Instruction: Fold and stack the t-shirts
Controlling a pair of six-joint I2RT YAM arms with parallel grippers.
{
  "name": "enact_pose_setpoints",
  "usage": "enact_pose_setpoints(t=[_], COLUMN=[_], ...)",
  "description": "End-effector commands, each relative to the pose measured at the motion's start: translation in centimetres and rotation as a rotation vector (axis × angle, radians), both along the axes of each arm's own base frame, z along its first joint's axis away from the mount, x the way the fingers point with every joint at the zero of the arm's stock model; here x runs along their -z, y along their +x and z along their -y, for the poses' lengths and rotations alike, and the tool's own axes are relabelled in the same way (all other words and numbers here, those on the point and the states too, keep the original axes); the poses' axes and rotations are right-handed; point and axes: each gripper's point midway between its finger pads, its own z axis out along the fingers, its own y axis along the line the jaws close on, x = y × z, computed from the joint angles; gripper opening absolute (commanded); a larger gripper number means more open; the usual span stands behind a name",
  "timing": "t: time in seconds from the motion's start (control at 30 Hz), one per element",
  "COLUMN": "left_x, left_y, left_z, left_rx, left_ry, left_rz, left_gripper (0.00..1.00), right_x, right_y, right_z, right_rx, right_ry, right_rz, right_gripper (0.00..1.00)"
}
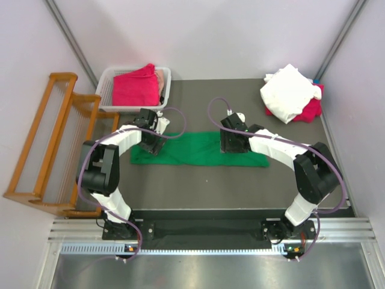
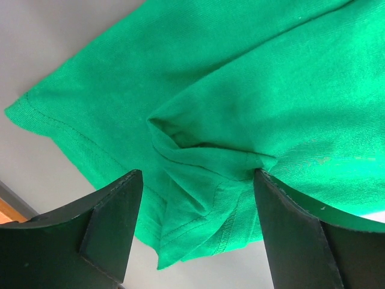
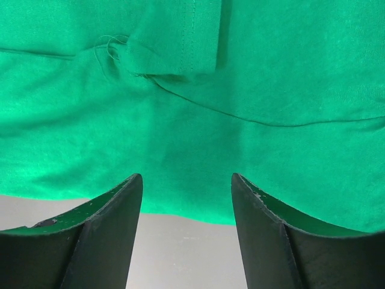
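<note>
A green t-shirt [image 1: 198, 150], folded into a long band, lies flat across the middle of the dark bench [image 1: 198, 186], running left to right. The left pincer [image 2: 197, 177] hangs over its left end, jaws spread wide above a rumpled sleeve fold and gripping nothing, while the right pincer [image 3: 187, 180] stands over the band right of its middle, jaws likewise apart and empty. At the far right corner a white t-shirt [image 1: 289, 93] sits heaped on a red t-shirt [image 1: 310, 112], and at the far left a crimson t-shirt [image 1: 135, 87] fills a white basket [image 1: 107, 84] beside an orange wooden rack [image 1: 48, 144].
</note>
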Motion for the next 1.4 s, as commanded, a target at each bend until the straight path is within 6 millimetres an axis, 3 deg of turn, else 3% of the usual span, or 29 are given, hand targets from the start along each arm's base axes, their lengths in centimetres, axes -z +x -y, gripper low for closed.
enact_pose_setpoints(t=[0.0,0.03,0.1,0.5,0.63,0.77,0.9,1.13,1.23,1.37], left_x=[-0.1,-0.2,-0.2,-0.1,0.9,2.0,2.2,2.6,2.4,1.1], left_y=[-1.7,-2.2,-2.2,-2.7,-2.7,-2.4,-1.9,-2.0,-2.0,-1.6], left_z=[0.9,1.4,1.5,2.8,2.0,1.6,1.9,1.5,1.3,0.7], left_rx=[0.035,0.048,0.050,0.082,0.076,0.074,0.075,0.074,0.075,0.065], left_ry=[-0.044,-0.056,-0.048,-0.033,0.003,0.013,0.007,0.029,0.035,0.047], left_rz=[-0.061,-0.081,-0.070,-0.062,-0.063,-0.078,-0.078,-0.093,-0.086,-0.057], left_gripper=[0.78,0.91,0.98,0.97,0.95,0.84,0.58,0.30,0.20,0.16], right_x=[-1.5,-1.5,-1.4,-1.0,-1.1,-1.3,-1.4,-1.2,-1.0,-0.8], right_y=[1.1,1.1,1.1,1.1,1.1,1.1,1.0,0.8,0.8,0.7], right_z=[-1.2,-1.3,-1.3,-1.5,-1.5,-1.3,-1.2,-1.1,-1.1,-1.2], right_rx=[-0.009,-0.011,-0.010,-0.010,-0.010,-0.009,-0.007,-0.006,-0.010,-0.012], right_ry=[0.028,0.028,0.027,0.031,0.035,0.033,0.031,0.030,0.029,0.032], right_rz=[0.052,0.052,0.052,0.043,0.044,0.049,0.052,0.048,0.042,0.036], right_gripper=[0.61,0.61,0.61,0.61,0.59,0.56,0.55,0.54,0.54,0.53])
